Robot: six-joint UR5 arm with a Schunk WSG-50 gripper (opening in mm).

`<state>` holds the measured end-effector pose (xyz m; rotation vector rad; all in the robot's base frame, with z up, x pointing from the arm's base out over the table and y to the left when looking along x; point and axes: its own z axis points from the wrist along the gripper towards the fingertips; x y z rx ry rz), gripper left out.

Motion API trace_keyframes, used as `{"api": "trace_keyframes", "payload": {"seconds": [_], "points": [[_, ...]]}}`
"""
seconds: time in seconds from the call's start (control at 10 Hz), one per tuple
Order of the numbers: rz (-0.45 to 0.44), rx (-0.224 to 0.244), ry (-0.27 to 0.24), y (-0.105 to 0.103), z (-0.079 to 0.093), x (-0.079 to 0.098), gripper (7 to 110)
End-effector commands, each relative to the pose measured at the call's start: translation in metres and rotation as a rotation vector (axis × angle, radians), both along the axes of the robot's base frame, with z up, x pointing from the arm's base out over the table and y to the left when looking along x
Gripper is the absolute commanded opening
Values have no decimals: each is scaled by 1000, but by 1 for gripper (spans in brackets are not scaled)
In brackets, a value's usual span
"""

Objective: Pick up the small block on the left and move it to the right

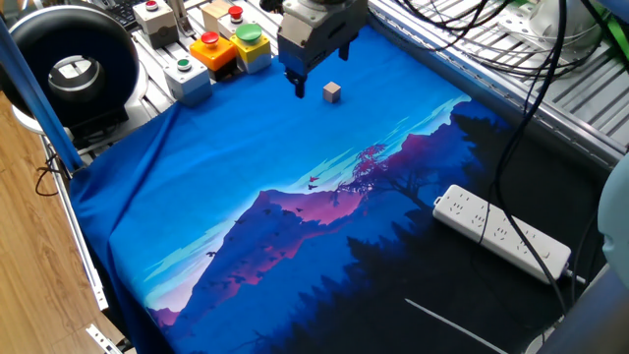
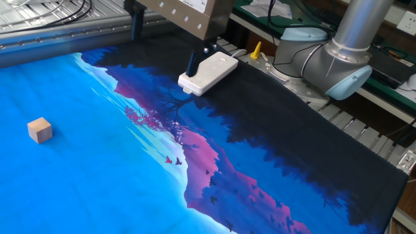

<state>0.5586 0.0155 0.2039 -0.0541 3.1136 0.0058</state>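
Observation:
The small block (image 1: 332,91) is a tiny tan wooden cube lying on the blue part of the printed cloth (image 1: 295,197) near its far edge. It also shows at the left of the other fixed view (image 2: 39,130). My gripper (image 1: 322,72) hangs open and empty above the cloth, just behind and left of the block and not touching it. In the other fixed view the gripper (image 2: 164,45) is at the top. One of its dark fingers (image 2: 192,65) hangs in front of the power strip and the other sits near the cloth's far edge.
Several button boxes (image 1: 218,49) stand behind the cloth to the left of the gripper. A black round device (image 1: 69,69) sits at the far left. A white power strip (image 1: 501,231) lies on the dark part of the cloth and also shows in the other view (image 2: 208,71). The arm's base (image 2: 338,58) and cables are behind.

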Motion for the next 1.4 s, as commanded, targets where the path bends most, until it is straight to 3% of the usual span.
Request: {"api": "trace_keyframes", "payload": {"seconds": [0.0, 0.1, 0.2, 0.3, 0.4, 0.5, 0.6, 0.7, 0.8, 1.1, 1.2, 1.3], "points": [[-127, 77, 2, 18, 4, 1, 7], [-71, 70, -17, 17, 9, 3, 7], [-25, 116, -15, 28, 13, 0, 7], [-48, 226, -33, 56, 16, 7, 7], [-56, 252, -11, 61, 14, 5, 7], [-106, 244, 33, 62, 13, -3, 7], [-47, 275, 24, 69, 18, -2, 22], [-25, 287, -2, 72, 19, 3, 22], [-7, 235, -8, 60, 15, 5, 88], [57, 133, -43, 34, 11, 12, 88], [83, 44, -66, 13, 9, 19, 88], [44, 10, -49, 6, 8, 17, 66]]}}
